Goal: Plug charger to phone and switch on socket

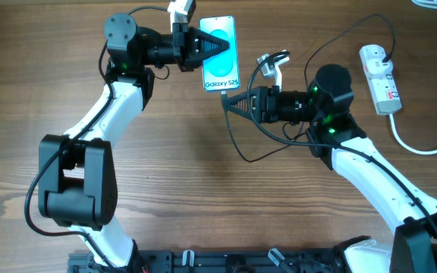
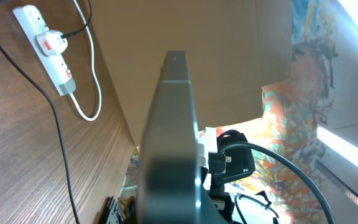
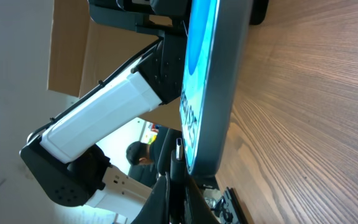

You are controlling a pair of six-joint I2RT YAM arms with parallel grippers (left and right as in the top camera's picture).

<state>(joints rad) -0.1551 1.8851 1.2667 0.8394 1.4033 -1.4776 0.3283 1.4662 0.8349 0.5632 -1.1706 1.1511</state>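
The phone shows a teal screen with "Galaxy S25" and is held at the back of the table. My left gripper is shut on it from the left. The left wrist view shows the phone edge-on, filling the space between the jaws. My right gripper is shut on the charger's connector end. Its small metal tip sits right at the phone's bottom edge; I cannot tell if it is inserted. The black charger cable loops back to a plug in the white socket at the far right.
The socket's thick white cord curves along the right edge. In the left wrist view the socket lies at the upper left, with the black cable trailing across the wood. Both arm bases stand at the front edge.
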